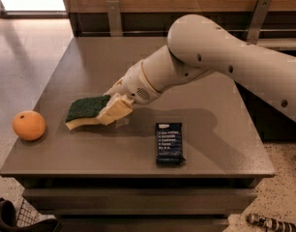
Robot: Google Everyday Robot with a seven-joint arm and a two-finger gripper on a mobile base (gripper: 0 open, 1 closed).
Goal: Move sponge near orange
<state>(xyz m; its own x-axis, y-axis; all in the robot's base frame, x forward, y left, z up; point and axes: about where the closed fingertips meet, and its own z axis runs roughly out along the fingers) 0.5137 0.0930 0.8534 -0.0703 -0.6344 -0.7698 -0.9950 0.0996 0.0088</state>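
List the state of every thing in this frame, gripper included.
gripper: opening at the right end of the sponge, over the left half of the table.
sponge: being released, green side up, right of the orange and apart from it.
orange: resting near the table's left edge, untouched.
snack bar: lying flat, label up, untouched.
table: bearing the orange and snack bar.

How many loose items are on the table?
3: orange at the left edge, sponge left of centre with the gripper opening at its right end, snack bar near the front edge. The arm may hide more.
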